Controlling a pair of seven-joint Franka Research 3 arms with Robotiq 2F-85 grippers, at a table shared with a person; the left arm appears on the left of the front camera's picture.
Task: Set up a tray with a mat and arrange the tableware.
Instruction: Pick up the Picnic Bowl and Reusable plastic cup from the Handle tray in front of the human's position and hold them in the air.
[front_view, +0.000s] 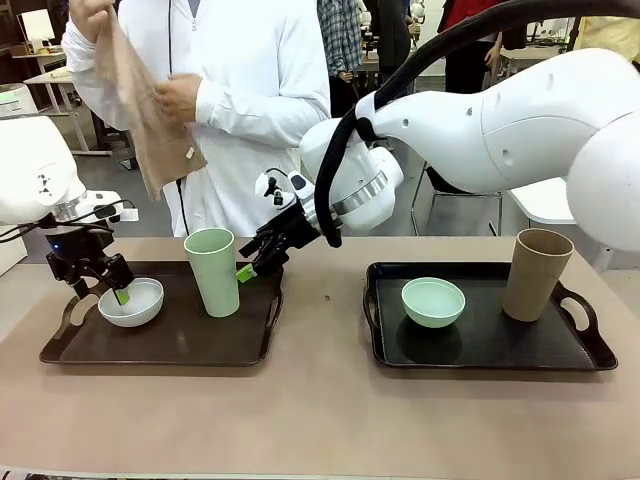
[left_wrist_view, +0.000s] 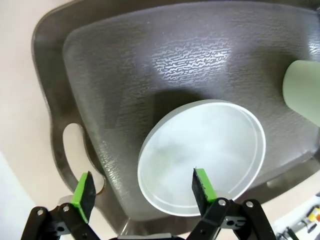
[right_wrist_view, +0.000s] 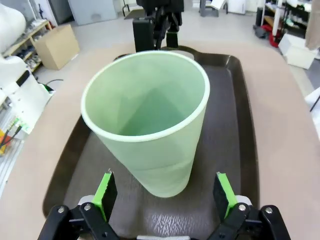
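The small white matte bowl (front_view: 131, 302) sits at the left end of the dark textured plastic tray (front_view: 170, 345). The tall pale-green matte cup (front_view: 212, 270) stands upright beside it, not touching.

Your left jaws are spread across the bowl's rim, with one green pad (left_wrist_view: 202, 184) inside and the other outside, above the tray handle. Your right jaws are spread just short of the cup and seem to touch nothing.

Across the tabletop (front_view: 320, 420), the person holds a tan mat (front_view: 145, 110), so both pieces probably need lifting clear first. Lower the left jaws until the bowl's wall sits well between the pads, then pinch. Centre the tapered cup, close level, and lift straight up.

The second dark tray (front_view: 480, 345) holds a small mint-green bowl (front_view: 433, 302) and a tall brown cup (front_view: 537, 274).
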